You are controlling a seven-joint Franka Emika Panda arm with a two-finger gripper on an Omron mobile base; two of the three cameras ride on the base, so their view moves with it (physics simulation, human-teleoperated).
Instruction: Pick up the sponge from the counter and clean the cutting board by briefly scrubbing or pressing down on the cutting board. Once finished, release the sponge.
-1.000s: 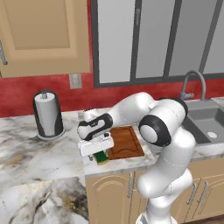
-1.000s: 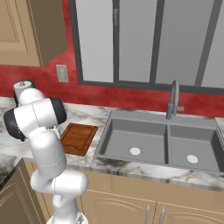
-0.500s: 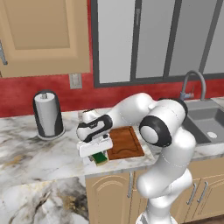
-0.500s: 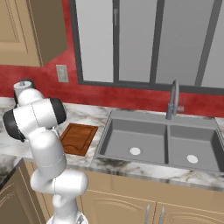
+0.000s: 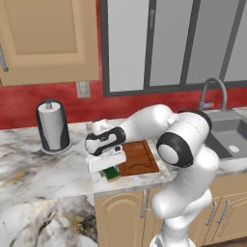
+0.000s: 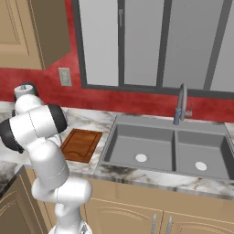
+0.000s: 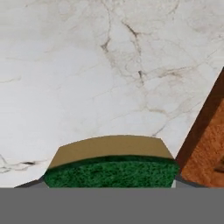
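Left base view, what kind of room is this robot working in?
Most likely a home kitchen, rendered: a marble-patterned counter over wooden cabinets, a double sink with a faucet, and a cutting board by a paper towel roll.

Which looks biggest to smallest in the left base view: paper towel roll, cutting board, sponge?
1. Paper towel roll and cutting board look close in apparent size; the roll stands upright, the board lies flat and foreshortened, so no firm ranking.
2. Sponge, clearly smallest, partly hidden under the end effector.
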